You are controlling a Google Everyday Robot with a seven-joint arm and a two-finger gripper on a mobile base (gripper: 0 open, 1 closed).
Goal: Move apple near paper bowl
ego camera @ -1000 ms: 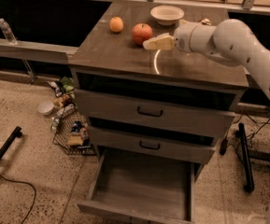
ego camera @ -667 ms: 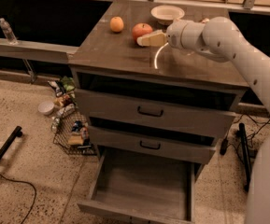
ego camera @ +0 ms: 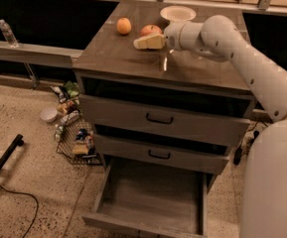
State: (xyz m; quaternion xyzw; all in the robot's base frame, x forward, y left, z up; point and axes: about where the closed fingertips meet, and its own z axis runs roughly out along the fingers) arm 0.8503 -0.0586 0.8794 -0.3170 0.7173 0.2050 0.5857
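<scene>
The red apple [ego camera: 152, 29] sits near the middle of the wooden cabinet top [ego camera: 118, 58]. The off-white paper bowl [ego camera: 178, 14] stands behind it and a little to the right, near the back edge. My gripper [ego camera: 148, 42] reaches in from the right on the white arm [ego camera: 217, 33]. It sits low over the top, just in front of the apple, and hides the apple's lower edge. Whether it touches the apple does not show.
A smaller orange fruit [ego camera: 124, 26] lies left of the apple. The cabinet's bottom drawer [ego camera: 150, 202] is pulled open over the floor. A wire basket of packets [ego camera: 76, 140] and a small bowl [ego camera: 48, 114] lie on the floor to the left. A water bottle [ego camera: 6, 32] stands on a ledge.
My gripper has moved left along the cabinet top and now sits right in front of the apple. The apple, orange fruit and bowl have stayed put.
</scene>
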